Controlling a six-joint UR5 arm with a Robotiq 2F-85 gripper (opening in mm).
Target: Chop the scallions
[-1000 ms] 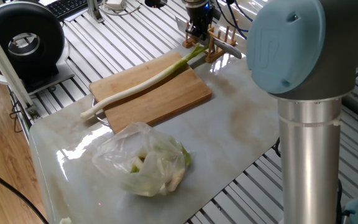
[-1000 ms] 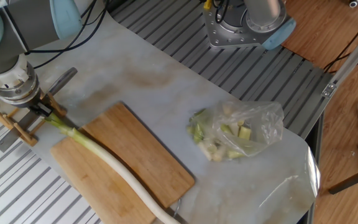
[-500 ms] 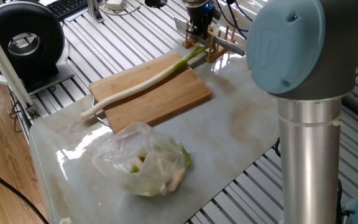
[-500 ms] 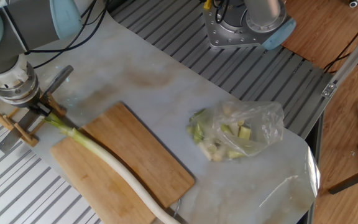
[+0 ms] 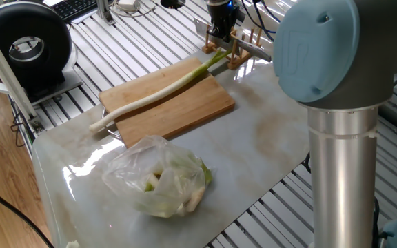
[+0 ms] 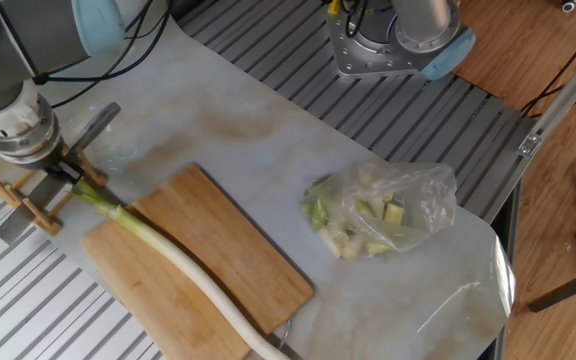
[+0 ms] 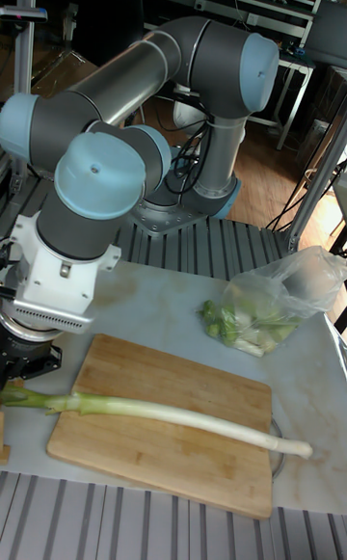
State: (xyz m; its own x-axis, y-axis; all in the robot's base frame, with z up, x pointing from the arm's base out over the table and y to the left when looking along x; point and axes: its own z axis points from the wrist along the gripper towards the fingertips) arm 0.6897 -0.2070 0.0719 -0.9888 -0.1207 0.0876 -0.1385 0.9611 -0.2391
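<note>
The scallions are one whole stalk (image 5: 157, 93) lying slantwise along the wooden board (image 5: 178, 114), white end past the near corner, green end toward the knife rack (image 5: 238, 58). In the other fixed view the stalk (image 6: 168, 255) crosses the board (image 6: 223, 250) lengthwise. My gripper (image 5: 218, 41) is at the rack, just above the stalk's green tip, and appears shut on the grey knife (image 5: 257, 49). The knife's handle (image 6: 100, 122) sticks out on one side of the gripper (image 6: 66, 172). The tall fixed view shows the stalk (image 7: 164, 413) and the gripper (image 7: 24, 367) low at the left.
A clear plastic bag of pale green vegetable pieces (image 5: 160, 179) lies on the white slab near the board. My arm's thick column (image 5: 340, 151) stands at the right. A black round device (image 5: 26, 45) sits at the back left, and the robot base (image 6: 388, 40) at the near right.
The knife's handle has risen slightly at the rack along with the gripper. The stalk, the board and the bag have not moved.
</note>
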